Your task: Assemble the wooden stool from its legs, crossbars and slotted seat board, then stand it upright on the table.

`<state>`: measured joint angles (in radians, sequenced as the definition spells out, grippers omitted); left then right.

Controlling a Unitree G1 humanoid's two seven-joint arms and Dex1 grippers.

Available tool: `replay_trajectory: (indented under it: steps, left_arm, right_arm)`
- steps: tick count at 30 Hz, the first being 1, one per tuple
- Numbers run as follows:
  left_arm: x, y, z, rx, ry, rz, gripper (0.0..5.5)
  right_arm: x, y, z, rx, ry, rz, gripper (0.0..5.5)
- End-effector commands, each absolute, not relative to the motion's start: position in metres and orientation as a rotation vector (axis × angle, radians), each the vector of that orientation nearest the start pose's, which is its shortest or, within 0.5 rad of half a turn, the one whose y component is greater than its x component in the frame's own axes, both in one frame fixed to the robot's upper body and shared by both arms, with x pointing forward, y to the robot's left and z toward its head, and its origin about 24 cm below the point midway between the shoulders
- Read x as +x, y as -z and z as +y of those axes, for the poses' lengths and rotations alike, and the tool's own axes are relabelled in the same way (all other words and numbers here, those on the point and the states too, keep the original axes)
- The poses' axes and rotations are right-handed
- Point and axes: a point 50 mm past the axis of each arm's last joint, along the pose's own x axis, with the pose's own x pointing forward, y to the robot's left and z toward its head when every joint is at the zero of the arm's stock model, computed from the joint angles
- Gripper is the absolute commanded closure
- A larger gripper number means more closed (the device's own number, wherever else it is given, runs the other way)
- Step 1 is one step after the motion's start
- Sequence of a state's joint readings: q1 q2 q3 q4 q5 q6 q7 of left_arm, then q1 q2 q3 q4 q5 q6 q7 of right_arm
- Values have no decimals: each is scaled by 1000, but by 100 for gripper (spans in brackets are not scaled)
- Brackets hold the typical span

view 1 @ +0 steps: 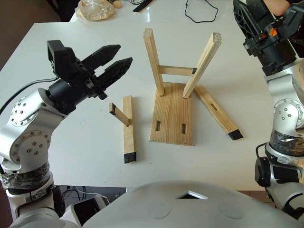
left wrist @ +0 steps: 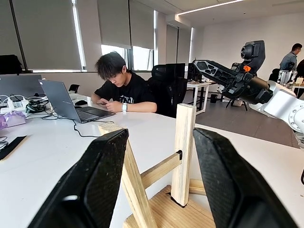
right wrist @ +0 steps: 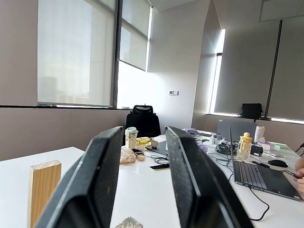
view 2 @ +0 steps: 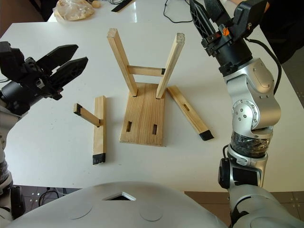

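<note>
The slotted seat board lies flat mid-table. Two legs, one on the left and one on the right, stand upright in its far slots, joined by a crossbar. Its two near slots are empty. A loose leg with a crossbar stub lies left of the board. Another loose leg lies to the right. My left gripper hovers open above the table, left of the standing frame, its fingers framing that frame. My right gripper is raised at the far right, open and holding nothing, beside a leg top.
A crumpled plastic bag and a black cable lie at the table's far edge. Bare white tabletop stretches along the near edge, around the loose parts. A laptop sits on the far side.
</note>
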<state>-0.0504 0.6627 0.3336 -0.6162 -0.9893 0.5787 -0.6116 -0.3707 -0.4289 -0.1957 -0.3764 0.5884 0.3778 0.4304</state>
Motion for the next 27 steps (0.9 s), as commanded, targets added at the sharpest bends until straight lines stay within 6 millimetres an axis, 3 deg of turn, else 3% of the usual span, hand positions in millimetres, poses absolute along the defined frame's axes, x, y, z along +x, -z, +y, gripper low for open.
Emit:
replay_trajectory:
  steps: [1,3,5,7,11,15,20,24,27]
  left_arm:
    - [202,-129,191,46,899,106,298]
    - [186,-87,185,43,921,230,298]
    - [180,-69,182,-17,906,256,298]
    - [185,-78,182,-73,873,187,298]
    - [203,-122,193,-134,861,20,298]
    - [210,-150,203,-126,874,-42,298]
    - [200,-191,186,-53,1007,-124,298]
    - [173,-185,167,67,1166,-22,298]
    - [154,-148,172,125,1177,203,298]
  right_arm:
    - [271,-217,-181,4,-600,-417,387]
    - [273,-216,-179,0,-609,-414,387]
    - [274,-215,-178,-6,-616,-409,387]
    - [275,-215,-178,-13,-625,-407,387]
    - [274,-215,-179,-21,-621,-407,387]
    - [271,-213,-178,-21,-611,-411,387]
    - [268,-212,-178,-21,-603,-413,387]
    - [267,-212,-179,-20,-594,-417,387]
    - [267,-212,-179,-19,-593,-417,387]
